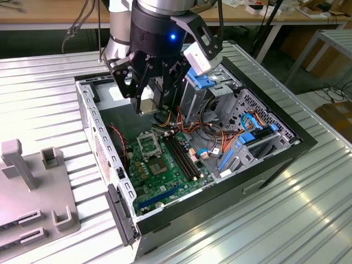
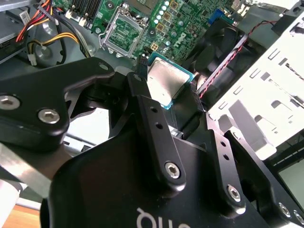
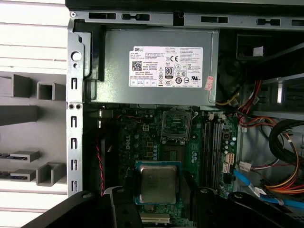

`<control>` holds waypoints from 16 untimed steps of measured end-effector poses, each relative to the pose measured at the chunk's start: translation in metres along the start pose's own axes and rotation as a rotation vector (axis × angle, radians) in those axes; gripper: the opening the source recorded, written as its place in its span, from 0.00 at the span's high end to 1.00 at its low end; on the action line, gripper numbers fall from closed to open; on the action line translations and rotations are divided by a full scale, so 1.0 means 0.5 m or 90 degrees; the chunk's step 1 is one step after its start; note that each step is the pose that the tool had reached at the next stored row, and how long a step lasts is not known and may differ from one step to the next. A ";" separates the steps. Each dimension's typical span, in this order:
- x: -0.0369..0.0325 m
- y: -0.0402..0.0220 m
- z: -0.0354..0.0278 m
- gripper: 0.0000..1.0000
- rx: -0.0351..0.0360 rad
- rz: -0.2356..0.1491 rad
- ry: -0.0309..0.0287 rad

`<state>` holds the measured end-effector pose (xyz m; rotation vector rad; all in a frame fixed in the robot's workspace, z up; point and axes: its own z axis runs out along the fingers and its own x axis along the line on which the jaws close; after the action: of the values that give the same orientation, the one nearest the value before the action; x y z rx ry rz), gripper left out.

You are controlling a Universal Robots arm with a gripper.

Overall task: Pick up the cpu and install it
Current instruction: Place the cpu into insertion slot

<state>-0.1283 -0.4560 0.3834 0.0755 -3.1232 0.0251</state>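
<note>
First wrist view shows our tool (image 3: 159,189) clamped on the cpu (image 3: 157,179) by opposite edges, above the board (image 3: 142,145) beneath it; we judge it light, stiff, fragile underneath.

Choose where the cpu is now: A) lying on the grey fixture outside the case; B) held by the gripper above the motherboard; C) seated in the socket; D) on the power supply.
B: in the first wrist view the gripper clamps the cpu above the motherboard, and the socket lies empty.
</note>
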 end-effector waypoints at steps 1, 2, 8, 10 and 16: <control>0.000 0.000 0.001 0.53 0.0000 0.000 0.0000; 0.000 -0.001 0.002 0.53 0.0000 0.000 0.0000; -0.006 -0.002 0.008 0.53 0.0002 0.000 -0.0001; -0.008 -0.002 0.010 0.53 0.0003 0.000 0.0000; -0.008 -0.007 0.021 0.53 0.0003 0.000 0.0000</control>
<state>-0.1242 -0.4593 0.3728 0.0757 -3.1232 0.0258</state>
